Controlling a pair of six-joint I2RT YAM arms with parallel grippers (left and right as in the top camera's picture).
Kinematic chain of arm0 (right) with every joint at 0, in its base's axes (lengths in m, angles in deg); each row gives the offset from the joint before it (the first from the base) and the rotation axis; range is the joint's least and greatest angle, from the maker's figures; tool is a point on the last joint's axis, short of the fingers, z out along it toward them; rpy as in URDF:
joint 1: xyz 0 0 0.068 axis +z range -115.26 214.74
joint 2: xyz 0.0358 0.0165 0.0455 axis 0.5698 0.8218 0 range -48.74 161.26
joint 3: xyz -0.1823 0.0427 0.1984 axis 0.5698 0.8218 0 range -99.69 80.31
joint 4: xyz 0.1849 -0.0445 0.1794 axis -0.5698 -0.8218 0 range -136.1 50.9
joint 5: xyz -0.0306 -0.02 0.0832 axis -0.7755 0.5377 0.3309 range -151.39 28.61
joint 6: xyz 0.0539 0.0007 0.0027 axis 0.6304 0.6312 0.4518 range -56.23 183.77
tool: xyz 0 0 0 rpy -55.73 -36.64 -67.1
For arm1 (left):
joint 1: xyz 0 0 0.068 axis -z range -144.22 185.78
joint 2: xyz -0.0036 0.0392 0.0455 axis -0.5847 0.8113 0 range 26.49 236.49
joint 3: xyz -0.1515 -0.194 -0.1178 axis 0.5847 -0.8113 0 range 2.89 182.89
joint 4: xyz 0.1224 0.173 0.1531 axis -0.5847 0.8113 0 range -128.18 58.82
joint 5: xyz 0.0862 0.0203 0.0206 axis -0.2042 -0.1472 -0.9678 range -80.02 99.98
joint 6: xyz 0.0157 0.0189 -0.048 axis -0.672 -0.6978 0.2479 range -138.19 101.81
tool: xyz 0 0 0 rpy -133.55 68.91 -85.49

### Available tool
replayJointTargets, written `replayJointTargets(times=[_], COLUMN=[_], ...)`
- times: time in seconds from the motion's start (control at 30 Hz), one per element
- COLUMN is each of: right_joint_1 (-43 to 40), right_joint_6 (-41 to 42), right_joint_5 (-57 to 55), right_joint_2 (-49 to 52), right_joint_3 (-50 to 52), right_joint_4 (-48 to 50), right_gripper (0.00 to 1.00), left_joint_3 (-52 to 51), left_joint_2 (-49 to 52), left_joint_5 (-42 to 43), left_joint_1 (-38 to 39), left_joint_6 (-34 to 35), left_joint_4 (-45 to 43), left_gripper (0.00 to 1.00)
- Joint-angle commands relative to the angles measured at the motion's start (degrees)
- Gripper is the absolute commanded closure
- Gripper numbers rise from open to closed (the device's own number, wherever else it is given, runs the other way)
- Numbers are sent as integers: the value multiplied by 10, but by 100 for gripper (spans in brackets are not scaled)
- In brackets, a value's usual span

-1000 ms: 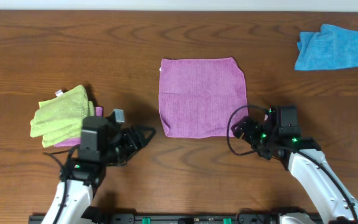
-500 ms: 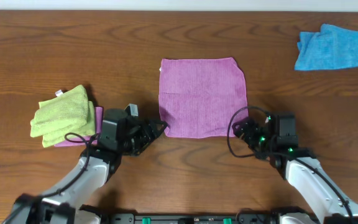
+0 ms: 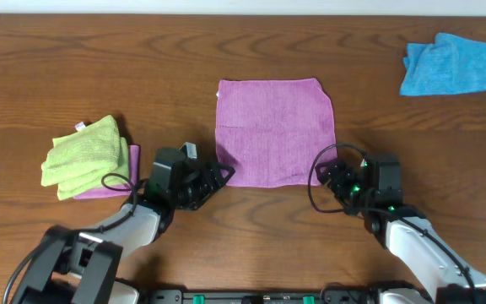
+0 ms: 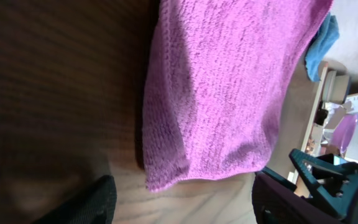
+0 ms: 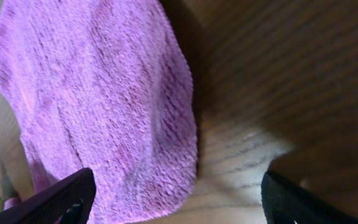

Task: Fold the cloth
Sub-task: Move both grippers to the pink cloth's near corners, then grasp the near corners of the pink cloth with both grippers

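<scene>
Tabletop (image 3: 142,67) — dark brown wood grain, filling the overhead view from side to side.
Lime-green cloth (image 3: 87,156) — loosely folded bundle near the left edge, with a small white tag (image 3: 80,127) at its upper corner. It lies on a purple-pink cloth (image 3: 99,192) whose edges show below and to the right.
Bright blue cloth (image 3: 451,65) — crumpled, at the far right corner, well apart from the rest.

A: Is any writing showing anywhere?
B: None that I am managing to read. A small white tag (image 3: 80,127) is sticking out of the lime-green cloth (image 3: 87,156) near the table's (image 3: 57,67) left edge, but it is too small to read.
A: And the purple cloth (image 3: 274,131)?
B: It is showing no print.
</scene>
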Motion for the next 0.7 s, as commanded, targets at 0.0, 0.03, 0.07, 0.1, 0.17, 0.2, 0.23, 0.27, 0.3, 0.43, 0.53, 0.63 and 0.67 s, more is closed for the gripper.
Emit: replayJointTargets(times=[0.0, 0.03, 0.07, 0.1, 0.17, 0.2, 0.23, 0.27, 0.3, 0.43, 0.53, 0.63, 0.67], right_joint_1=[-2, -2, -2, -2, -2, -1, -1, -1, -1, -1, -1, -1, -1], right_joint_6=[14, 15, 16, 16, 25, 28, 29, 28, 28, 28, 28, 28, 28], right_joint_5=[-3, -4, -3, -3, -3, -3, -3, -3, -3, -3, -3, -3, -3], right_joint_2=[21, 24, 28, 32, 49, 60, 69, 73, 81, 104, 115, 123, 126], right_joint_3=[10, 10, 10, 10, 10, 10, 10, 10, 10, 10, 10, 10, 10], right_joint_4=[9, 16, 27, 34, 51, 58, 62, 63, 65, 77, 82, 88, 88], right_gripper=[14, 14, 14, 14, 14, 15, 16, 16, 17, 18, 19, 22, 25], left_joint_3=[-1, -1, -1, -1, -1, -1, -1, -1, -1, -1, -1, 0, 0], left_joint_2=[19, 25, 30, 34, 48, 54, 59, 63, 67, 82, 92, 98, 99], left_joint_5=[-27, -31, -36, -39, -50, -55, -56, -56, -56, -59, -71, -85, -86], left_joint_1=[9, 10, 12, 14, 16, 16, 16, 16, 16, 16, 22, 34, 37], left_joint_6=[13, 14, 16, 18, 22, 29, 32, 32, 32, 32, 32, 37, 37], left_joint_4=[-13, -19, -26, -33, -52, -58, -64, -69, -73, -79, -79, -82, -85], left_gripper=[28, 28, 28, 28, 28, 28, 28, 28, 28, 29, 29, 32, 34])
